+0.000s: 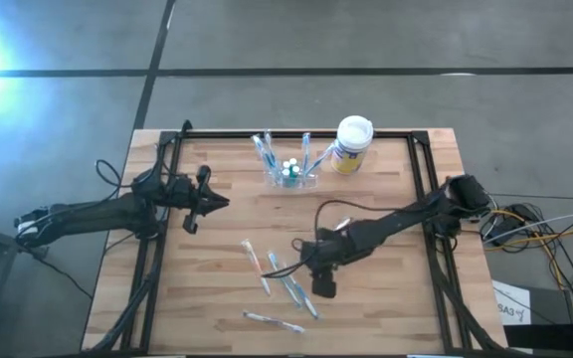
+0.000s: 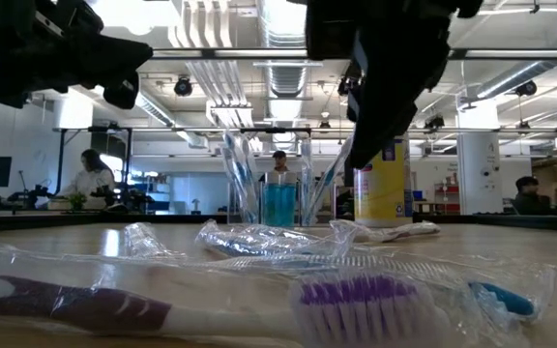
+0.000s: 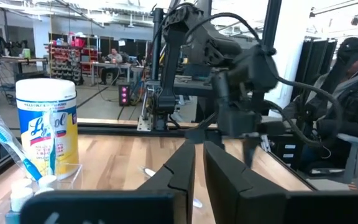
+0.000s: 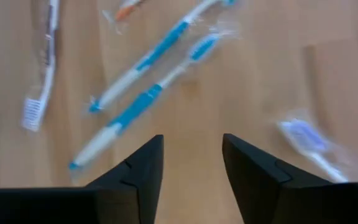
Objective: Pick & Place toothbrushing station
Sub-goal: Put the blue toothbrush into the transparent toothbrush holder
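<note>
Two grippers are over the wooden table (image 1: 386, 308). The right gripper (image 1: 323, 285) hangs above the wrapped toothbrushes (image 1: 285, 278) near the front middle, with its jaws spread and nothing between them. The left gripper (image 1: 195, 212) waits at the left side, with its jaws nearly pressed together and empty. The toothbrushing station (image 1: 291, 171) stands at the far middle, just left of the white-lidded canister (image 1: 351, 144), and some toothbrushes stand in it.

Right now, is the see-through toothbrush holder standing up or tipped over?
Standing up. The clear holder sits upright beside the white-lidded canister, with toothbrushes poking up and fanning out of it, as the low view also shows.
</note>
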Tool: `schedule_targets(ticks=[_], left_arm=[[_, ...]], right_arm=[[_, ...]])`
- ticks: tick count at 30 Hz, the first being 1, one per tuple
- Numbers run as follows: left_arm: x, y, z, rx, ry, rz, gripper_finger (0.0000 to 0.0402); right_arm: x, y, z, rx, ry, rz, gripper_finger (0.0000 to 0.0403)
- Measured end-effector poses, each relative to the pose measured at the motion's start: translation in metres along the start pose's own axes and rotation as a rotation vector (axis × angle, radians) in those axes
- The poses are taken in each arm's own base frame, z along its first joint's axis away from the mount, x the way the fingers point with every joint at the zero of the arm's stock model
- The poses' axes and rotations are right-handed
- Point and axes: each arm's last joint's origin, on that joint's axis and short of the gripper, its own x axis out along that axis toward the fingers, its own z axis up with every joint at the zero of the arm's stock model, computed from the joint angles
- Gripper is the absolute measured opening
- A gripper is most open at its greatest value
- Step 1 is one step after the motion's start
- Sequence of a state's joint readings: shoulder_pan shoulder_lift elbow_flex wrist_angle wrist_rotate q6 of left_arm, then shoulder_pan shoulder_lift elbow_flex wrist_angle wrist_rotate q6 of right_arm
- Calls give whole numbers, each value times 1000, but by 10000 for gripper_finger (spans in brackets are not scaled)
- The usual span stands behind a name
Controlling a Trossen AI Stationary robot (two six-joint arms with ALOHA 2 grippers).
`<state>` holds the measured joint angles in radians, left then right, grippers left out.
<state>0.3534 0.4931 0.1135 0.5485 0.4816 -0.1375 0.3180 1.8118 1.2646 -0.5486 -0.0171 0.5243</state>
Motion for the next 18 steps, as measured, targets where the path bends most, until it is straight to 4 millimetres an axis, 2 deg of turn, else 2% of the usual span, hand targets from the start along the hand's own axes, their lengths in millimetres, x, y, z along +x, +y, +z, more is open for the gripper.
schedule_targets(ticks=[6, 14, 18], left_arm=[[0, 0, -1, -7, 9, 2, 32], [0, 0, -4, -38, 33, 5, 31], [0, 1, -5, -46, 45, 6, 31]], right_arm=[[20, 19, 13, 100, 81, 42, 175], [52, 44, 17, 147, 156, 31, 176], [68, 48, 19, 175, 172, 18, 176]])
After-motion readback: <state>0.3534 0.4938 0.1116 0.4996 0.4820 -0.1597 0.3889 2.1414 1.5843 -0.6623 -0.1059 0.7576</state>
